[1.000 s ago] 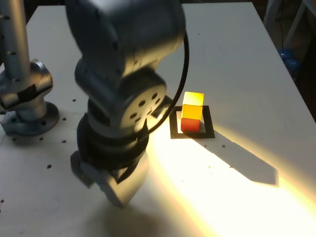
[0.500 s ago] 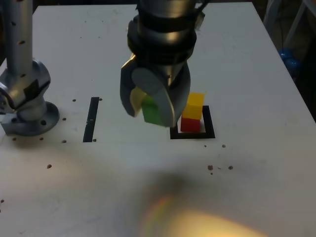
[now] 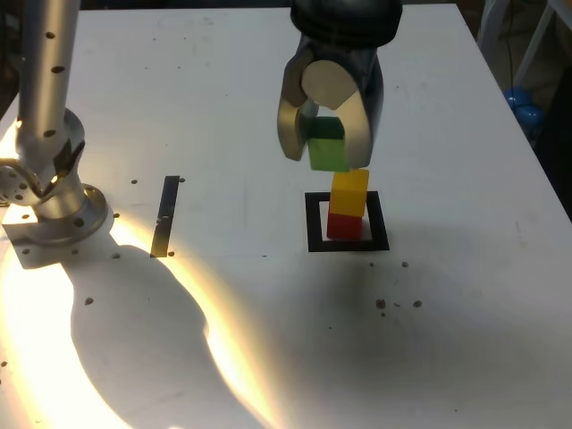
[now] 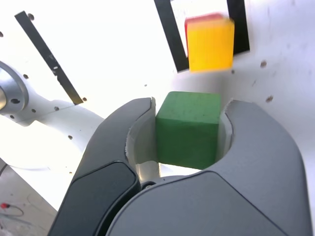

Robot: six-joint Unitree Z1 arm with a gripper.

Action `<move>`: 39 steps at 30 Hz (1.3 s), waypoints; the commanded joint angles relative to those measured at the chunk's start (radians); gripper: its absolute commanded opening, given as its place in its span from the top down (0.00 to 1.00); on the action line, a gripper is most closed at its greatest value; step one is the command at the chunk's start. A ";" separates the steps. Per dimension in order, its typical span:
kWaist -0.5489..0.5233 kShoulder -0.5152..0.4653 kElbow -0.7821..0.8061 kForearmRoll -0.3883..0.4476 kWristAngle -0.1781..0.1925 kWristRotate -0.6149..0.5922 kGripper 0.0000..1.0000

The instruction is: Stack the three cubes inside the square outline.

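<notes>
In the exterior view, I am holding my claw (image 3: 327, 147) above the table (image 3: 465, 134) with the green cube (image 3: 328, 149) pinched between its two fingers. The yellow cube (image 3: 349, 193) is sitting on the red cube (image 3: 345, 225), and that pair is standing inside the square outline (image 3: 347, 222). So two cubes are already stacked where they belong, and the third is in my grip in the air, not yet set down. The green cube is hanging a little toward the exterior view's left of the yellow one, its lower edge close above the yellow top; I cannot tell whether they are touching. A narrow black tape strip (image 3: 166, 215) is lying well apart, toward the exterior view's left.

In the wrist view, my claw (image 4: 187, 130) is closed only as far as the green cube (image 4: 188, 129) allows, a finger pressing on each side face. The yellow cube (image 4: 210, 44) is showing beyond it, slightly blurred, with a sliver of the red cube (image 4: 203, 19) behind and the square outline (image 4: 167, 32) around both. I am judging that what is left is lining the green cube over the yellow one, lowering and letting go.
</notes>
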 commanded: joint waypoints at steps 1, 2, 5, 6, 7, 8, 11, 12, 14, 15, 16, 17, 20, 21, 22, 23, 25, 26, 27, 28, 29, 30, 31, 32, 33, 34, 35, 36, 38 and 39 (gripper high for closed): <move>0.025 0.015 -0.009 0.013 -0.006 0.019 0.70; 0.034 0.021 -0.011 0.012 -0.007 0.025 0.70; 0.053 0.046 -0.017 0.010 -0.009 0.042 0.70; 0.057 0.054 -0.019 0.009 -0.009 0.046 0.70; 0.059 0.061 -0.020 0.007 -0.009 0.049 0.70; 0.061 0.068 -0.020 0.006 -0.009 0.052 0.70; 0.062 0.079 -0.017 0.003 -0.009 0.056 0.70; 0.062 0.081 -0.016 0.002 -0.009 0.056 0.70; 0.063 0.086 -0.016 0.001 -0.009 0.057 0.70; 0.064 0.088 -0.018 0.001 -0.009 0.058 0.70; 0.065 0.091 -0.019 0.000 -0.009 0.059 0.70; 0.067 0.094 -0.020 0.000 -0.010 0.060 0.70; 0.073 0.104 -0.025 -0.001 -0.012 0.065 0.70; 0.076 0.109 -0.027 -0.002 -0.012 0.068 0.70; 0.079 0.113 -0.029 -0.003 -0.014 0.070 0.69; 0.082 0.117 -0.030 -0.003 -0.015 0.073 0.69; 0.087 0.125 -0.034 -0.005 -0.016 0.079 0.69; 0.089 0.128 -0.036 -0.005 -0.017 0.081 0.69; 0.092 0.131 -0.038 -0.006 -0.017 0.084 0.69; 0.094 0.133 -0.039 -0.006 -0.018 0.086 0.69; 0.096 0.134 -0.041 -0.007 -0.018 0.087 0.69; 0.098 0.135 -0.042 -0.008 -0.018 0.089 0.69; 0.100 0.136 -0.043 -0.009 -0.018 0.090 0.68; 0.102 0.137 -0.043 -0.009 -0.018 0.091 0.67; 0.105 0.137 -0.042 -0.011 -0.018 0.094 0.60; 0.107 0.138 -0.041 -0.012 -0.018 0.096 0.50; 0.108 0.137 -0.040 -0.013 -0.018 0.099 0.40; 0.110 0.137 -0.037 -0.013 -0.018 0.101 0.30; 0.112 0.134 -0.032 -0.014 -0.018 0.105 0.11; 0.113 0.133 -0.029 -0.014 -0.019 0.107 0.04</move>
